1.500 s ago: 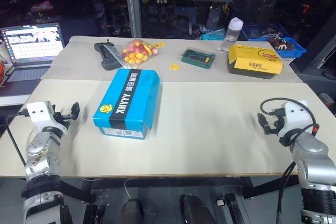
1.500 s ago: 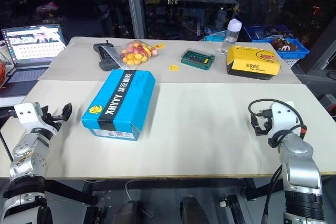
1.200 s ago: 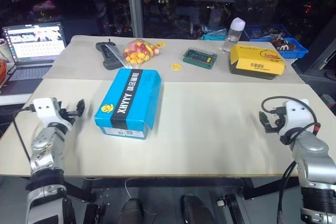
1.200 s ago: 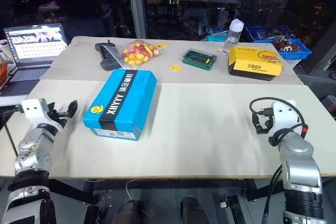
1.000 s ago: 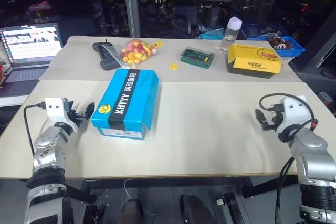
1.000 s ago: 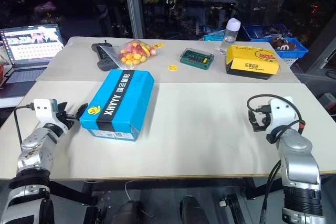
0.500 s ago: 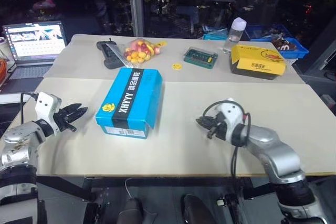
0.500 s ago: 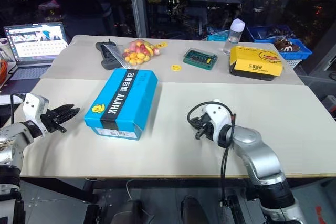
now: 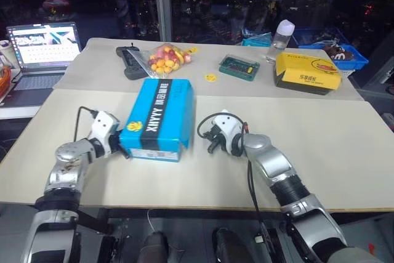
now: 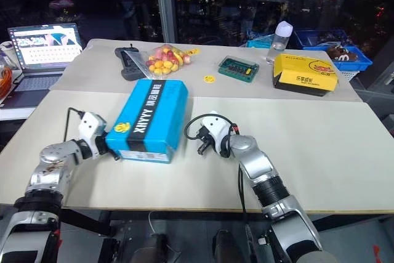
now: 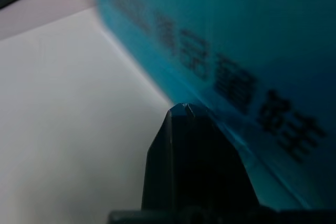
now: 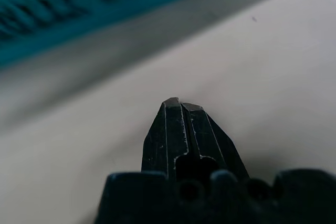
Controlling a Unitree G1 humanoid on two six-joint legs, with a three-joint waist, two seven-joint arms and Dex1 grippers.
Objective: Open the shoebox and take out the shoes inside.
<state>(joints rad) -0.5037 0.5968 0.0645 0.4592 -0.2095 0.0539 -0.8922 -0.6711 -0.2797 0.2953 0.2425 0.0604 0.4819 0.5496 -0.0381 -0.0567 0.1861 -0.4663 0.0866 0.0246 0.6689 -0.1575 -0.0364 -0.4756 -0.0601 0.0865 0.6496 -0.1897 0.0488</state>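
Closing in from both sides, we are bringing our left gripper (image 9: 120, 146) and right gripper (image 9: 211, 146), fingers now pressed shut and empty, against and near the shoebox (image 9: 157, 117) on the table's (image 9: 345, 146) left-centre part; its lid is still hiding the shoes.

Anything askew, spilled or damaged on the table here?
Nothing stands out. The shoebox lies closed, flat and intact on the table, the left gripper and right gripper shut beside it.
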